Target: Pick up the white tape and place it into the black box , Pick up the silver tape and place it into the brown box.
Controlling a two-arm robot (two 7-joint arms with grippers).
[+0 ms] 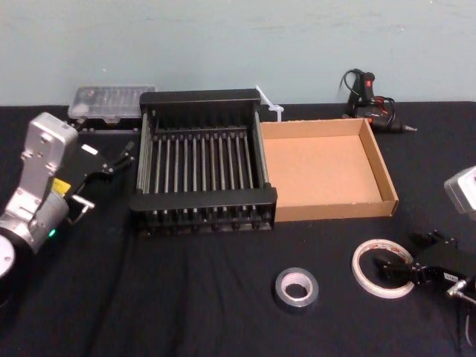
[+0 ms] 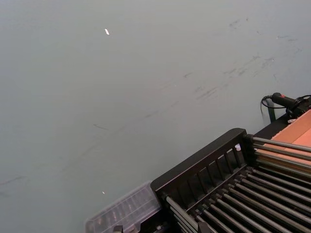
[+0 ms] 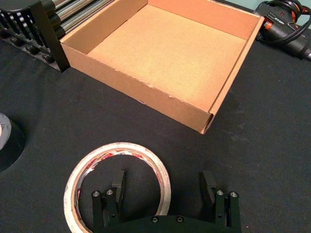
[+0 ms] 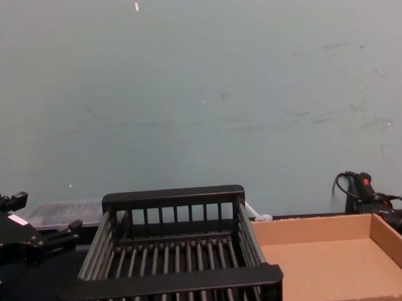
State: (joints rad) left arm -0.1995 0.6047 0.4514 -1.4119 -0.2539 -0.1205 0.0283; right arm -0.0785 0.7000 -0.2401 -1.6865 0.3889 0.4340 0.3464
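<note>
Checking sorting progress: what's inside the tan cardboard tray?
The shallow tan cardboard tray holds only bare cardboard floor; no tape roll lies in it. Its near wall hides a thin strip of floor in the head view.

White tape red-marked; silver tape grey; black box; tan brown box; black tablecloth.

We see the right gripper spread wide over the white tape, one finger inside the roll's ring, the other outside on the black cloth; the brown box lies beyond, the black box beside it; the silver tape sits near the white roll.
</note>
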